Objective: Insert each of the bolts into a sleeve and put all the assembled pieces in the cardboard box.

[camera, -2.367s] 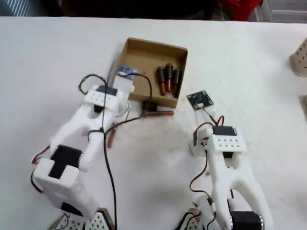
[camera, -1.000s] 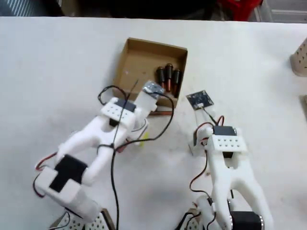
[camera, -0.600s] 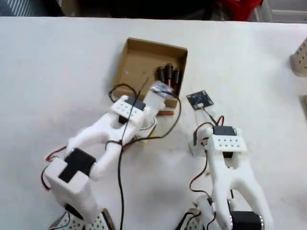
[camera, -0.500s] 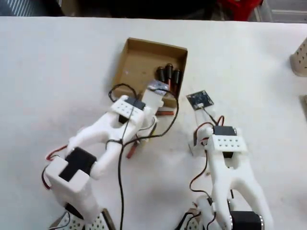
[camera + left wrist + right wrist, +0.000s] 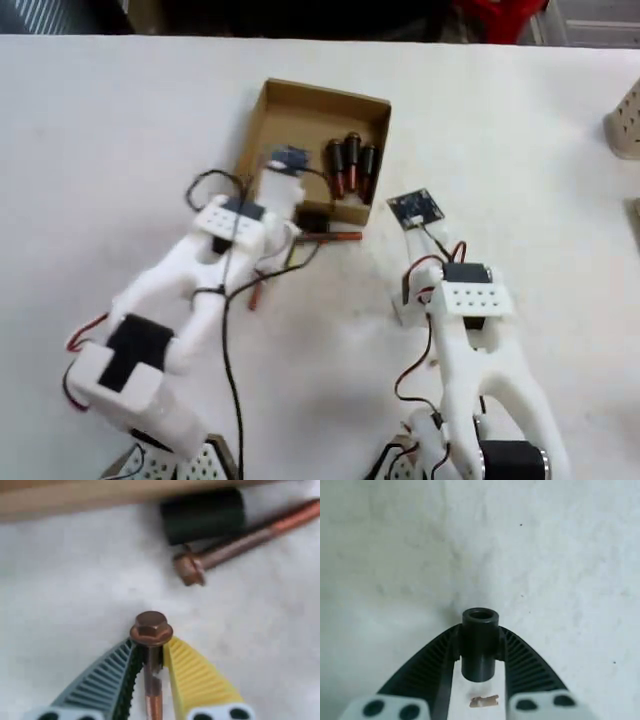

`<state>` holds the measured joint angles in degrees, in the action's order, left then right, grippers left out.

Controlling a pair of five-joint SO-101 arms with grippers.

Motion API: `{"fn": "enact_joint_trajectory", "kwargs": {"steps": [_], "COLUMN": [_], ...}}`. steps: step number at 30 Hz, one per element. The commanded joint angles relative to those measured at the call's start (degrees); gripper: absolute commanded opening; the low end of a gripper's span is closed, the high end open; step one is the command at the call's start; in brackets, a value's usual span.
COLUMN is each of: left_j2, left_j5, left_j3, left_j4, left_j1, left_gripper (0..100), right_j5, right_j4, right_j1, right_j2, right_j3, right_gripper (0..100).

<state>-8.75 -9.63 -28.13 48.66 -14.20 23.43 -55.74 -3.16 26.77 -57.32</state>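
Misalignment worries us: left gripper (image 5: 151, 647) pinches a bolt (image 5: 151, 628) beside the box (image 5: 285, 120), right gripper (image 5: 480, 634) clamps a sleeve (image 5: 480, 647); a tilted bolt could jam.

A matte white surface (image 5: 520, 130) spreads wide, faintly scuffed. Beyond its far edge lies dark shadow, with a bright red object (image 5: 500, 15) there. A beige perforated block (image 5: 625, 125) stands at its right edge.

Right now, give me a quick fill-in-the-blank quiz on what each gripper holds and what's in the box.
The left gripper is shut on a copper ____.
The right gripper grips a black ____.
The cardboard box holds ____ assembled pieces.
Missing words: bolt, sleeve, three.
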Motion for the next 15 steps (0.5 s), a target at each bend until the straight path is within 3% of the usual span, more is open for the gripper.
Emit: {"fn": "enact_joint_trajectory", "kwargs": {"steps": [1, 5, 10, 15], "left_j2": [8.57, 9.98, 9.45, 4.97], "left_j5": [0.09, 0.0, 0.0, -0.09], "left_j3": [-6.95, -10.29, -10.9, -10.37], "left_j4": [-13.1, -18.11, -22.33, -27.43], "left_j1": [8.75, 12.18, 15.52, 16.92], "left_gripper": [2, 2, 2, 2], "right_j5": [0.0, -1.85, -15.74, -23.21], "right_j4": [2.68, 8.92, 15.52, 25.1], "right_j1": [-4.18, -9.54, -14.64, -18.86], "right_j2": [2.07, 2.07, 2.07, 2.07], "right_j3": [-0.09, -2.64, -3.25, -3.25], "right_gripper": [1.8, 1.8, 1.8, 1.8]}}
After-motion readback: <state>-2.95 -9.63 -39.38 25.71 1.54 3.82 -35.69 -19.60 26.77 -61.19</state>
